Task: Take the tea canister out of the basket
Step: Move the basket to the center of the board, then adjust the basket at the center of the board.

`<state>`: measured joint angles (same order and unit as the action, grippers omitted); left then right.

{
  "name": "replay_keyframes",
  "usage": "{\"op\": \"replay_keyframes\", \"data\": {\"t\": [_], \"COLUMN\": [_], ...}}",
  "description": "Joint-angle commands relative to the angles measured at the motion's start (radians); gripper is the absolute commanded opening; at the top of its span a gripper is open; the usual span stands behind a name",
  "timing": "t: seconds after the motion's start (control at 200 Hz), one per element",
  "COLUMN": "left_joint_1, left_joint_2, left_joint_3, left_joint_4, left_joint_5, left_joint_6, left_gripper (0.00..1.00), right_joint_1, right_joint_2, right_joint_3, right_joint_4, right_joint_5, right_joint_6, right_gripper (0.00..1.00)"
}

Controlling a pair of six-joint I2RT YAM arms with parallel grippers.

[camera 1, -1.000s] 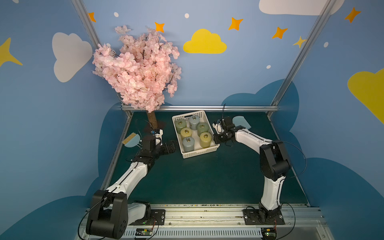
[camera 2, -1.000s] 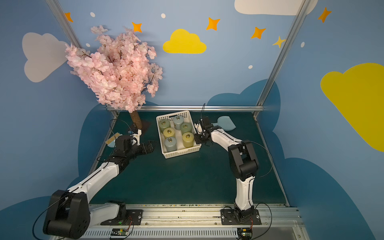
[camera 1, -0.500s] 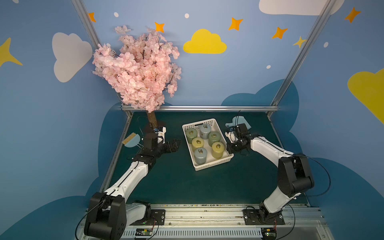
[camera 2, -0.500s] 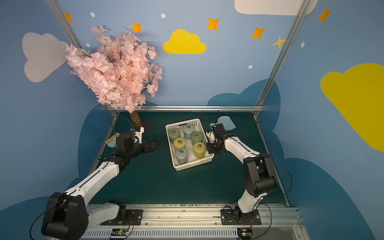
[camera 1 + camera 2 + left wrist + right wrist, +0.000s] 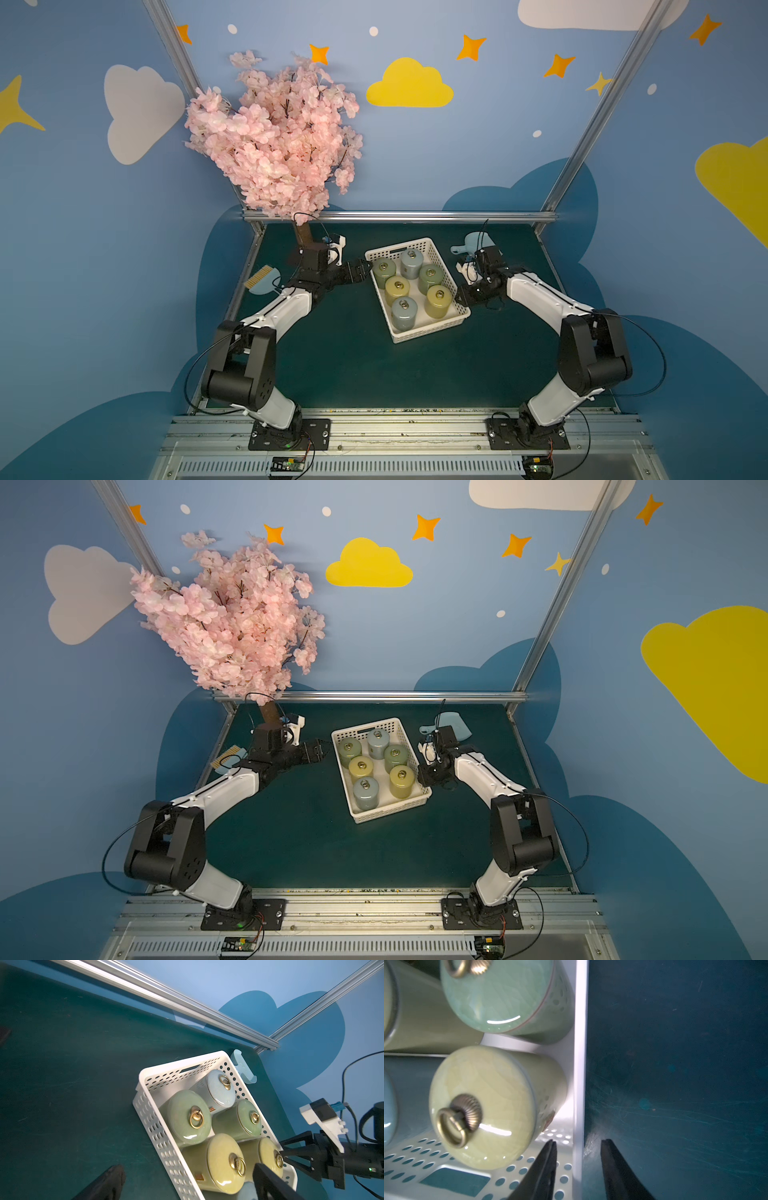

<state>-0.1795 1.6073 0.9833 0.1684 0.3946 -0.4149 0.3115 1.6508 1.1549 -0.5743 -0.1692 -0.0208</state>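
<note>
The white basket (image 5: 432,330) lies a little right of centre in the top left view and about at the centre in the top right view, skewed on the dark green worktop (image 5: 353,365). All six tea canisters (image 5: 397,289) stand inside it in two rows of three, each lid with a brass ring.

The right pincer (image 5: 463,301) is at the basket's right-hand long side, close to the corner nearest the bottom of the frame. In the right wrist view its fingers (image 5: 548,1163) are parted and straddle the rim. One is inside the basket next to the yellow canister (image 5: 492,1095) and the other is outside over the worktop. There is a gap to the rim on each side, so it pinches nothing.

The left pincer (image 5: 365,268) is spread wide just beside the basket's upper left corner; I cannot tell whether it touches the wall.

A pink blossom tree (image 5: 282,137) fills the upper left.
</note>
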Motion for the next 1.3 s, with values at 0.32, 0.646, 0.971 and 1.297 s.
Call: {"op": "replay_keyframes", "data": {"t": [0.32,0.646,0.971,1.297], "left_joint_1": [0.002,0.005,0.01,0.011], "left_joint_2": [0.277,0.448,0.524,0.544], "left_joint_3": [0.175,0.301,0.403,0.426], "left_joint_4": [0.173,0.286,0.248,0.168], "left_joint_5": [-0.019,0.082,0.284,0.404], "left_joint_6": [-0.025,-0.07,-0.072,-0.047], "left_gripper": [1.0,1.0,0.99,0.98], "right_joint_1": [0.025,0.099,0.158,0.156], "right_joint_2": [-0.279,-0.411,-0.402,-0.354], "right_joint_3": [-0.095,-0.162,-0.233,-0.225], "right_joint_4": [0.021,-0.031,0.009,0.011], "right_joint_5": [0.074,0.156,0.149,0.147], "right_joint_6": [0.225,0.48,0.638,0.691], "right_gripper": [0.98,0.98,0.95,0.95]}}
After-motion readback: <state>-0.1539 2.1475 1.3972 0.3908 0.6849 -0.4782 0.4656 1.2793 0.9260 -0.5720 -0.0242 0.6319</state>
